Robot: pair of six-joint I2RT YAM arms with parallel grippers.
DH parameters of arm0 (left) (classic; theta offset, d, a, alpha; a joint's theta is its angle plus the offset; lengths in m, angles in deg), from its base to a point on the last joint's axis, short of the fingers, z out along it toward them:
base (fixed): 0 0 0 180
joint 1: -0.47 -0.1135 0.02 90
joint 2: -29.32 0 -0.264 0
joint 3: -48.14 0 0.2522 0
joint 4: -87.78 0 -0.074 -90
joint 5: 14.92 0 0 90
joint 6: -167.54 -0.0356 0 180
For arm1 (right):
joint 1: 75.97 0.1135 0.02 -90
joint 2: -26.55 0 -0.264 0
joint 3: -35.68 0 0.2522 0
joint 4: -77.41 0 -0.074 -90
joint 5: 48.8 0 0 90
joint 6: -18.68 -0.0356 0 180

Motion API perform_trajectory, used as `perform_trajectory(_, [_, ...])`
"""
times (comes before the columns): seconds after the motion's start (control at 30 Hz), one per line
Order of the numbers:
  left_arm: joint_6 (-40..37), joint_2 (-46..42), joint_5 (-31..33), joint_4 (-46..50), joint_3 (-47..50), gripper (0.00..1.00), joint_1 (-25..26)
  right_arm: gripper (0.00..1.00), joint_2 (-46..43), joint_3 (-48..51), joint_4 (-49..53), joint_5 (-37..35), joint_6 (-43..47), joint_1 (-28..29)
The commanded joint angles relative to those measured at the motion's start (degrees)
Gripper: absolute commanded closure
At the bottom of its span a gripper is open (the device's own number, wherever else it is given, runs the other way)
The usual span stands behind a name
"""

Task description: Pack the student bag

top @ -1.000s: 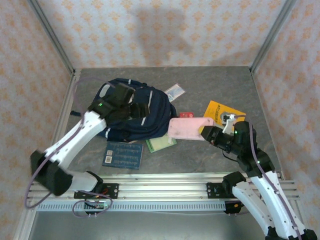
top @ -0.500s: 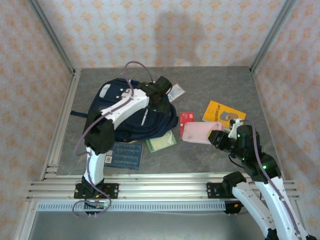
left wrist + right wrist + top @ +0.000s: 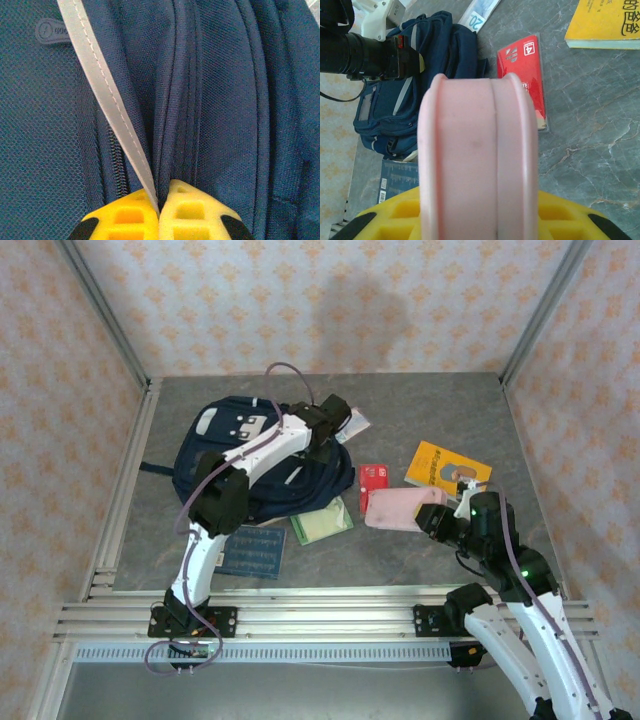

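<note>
Flat, long axis far-left to near-right: student bag. Clenched on its grey stripe with left gripper; grasping pink case in right gripper. Bare table far right.

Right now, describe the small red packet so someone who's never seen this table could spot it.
Start at the big navy student bag on the left of the grey table. Just right of it, before the yellow book, lies a small flat packet. It is the only red thing there, with white markings, next to the paler pink case.
</note>
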Motion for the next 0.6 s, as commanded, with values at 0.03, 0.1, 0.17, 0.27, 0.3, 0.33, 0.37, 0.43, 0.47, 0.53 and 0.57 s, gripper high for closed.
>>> perform_trajectory(0.03, [-2.1,-4.9,3.6,3.8,-3.5,1.0,-1.1,0.9,0.0,-1.4,-4.6,-2.4,0.3,-0.2])
perform_trajectory(0.1, [-2.4,-8.1,4.5,4.6,-3.1,1.0,-1.2,0.9,1.2,-2.1,-6.1,-2.3,0.1,-0.2])
perform_trajectory(0.17, [-2.7,-11.2,5.7,6.3,-4.4,1.0,-1.2,0.9,3.1,-2.5,-8.9,-1.6,-0.9,-0.2])
perform_trajectory(0.27, [-6.2,-15.4,7.9,8.8,-7.0,1.0,-1.5,0.9,6.5,-3.1,-13.4,-0.4,-2.7,-0.2])
perform_trajectory(0.3, [-7.1,-16.1,9.0,9.6,-7.7,1.0,-1.9,0.9,7.5,-3.2,-14.8,0.0,-3.4,-0.2])
perform_trajectory(0.33, [-8.0,-19.2,9.4,10.2,-7.9,1.0,-2.5,0.9,8.6,-3.2,-16.6,0.5,-4.3,-0.2])
perform_trajectory(0.37, [-8.5,-20.9,8.9,10.2,-7.6,1.0,-3.4,0.9,9.6,-3.3,-18.1,1.0,-5.2,-0.2])
perform_trajectory(0.43, [-9.3,-25.0,6.9,9.3,-5.9,1.0,-6.2,0.89,11.5,-3.1,-22.4,2.0,-7.8,0.3])
perform_trajectory(0.47, [-9.7,-26.6,6.3,8.4,-4.7,1.0,-7.4,0.89,12.4,-3.0,-24.6,2.8,-9.0,0.6])
perform_trajectory(0.53, [-11.4,-29.4,4.1,6.4,-2.6,1.0,-9.6,0.89,14.8,-2.7,-29.9,4.6,-12.5,1.5])
perform_trajectory(0.57, [-12.2,-30.1,2.0,6.0,-2.6,1.0,-10.5,0.88,15.9,-2.7,-32.1,5.2,-13.6,2.1])
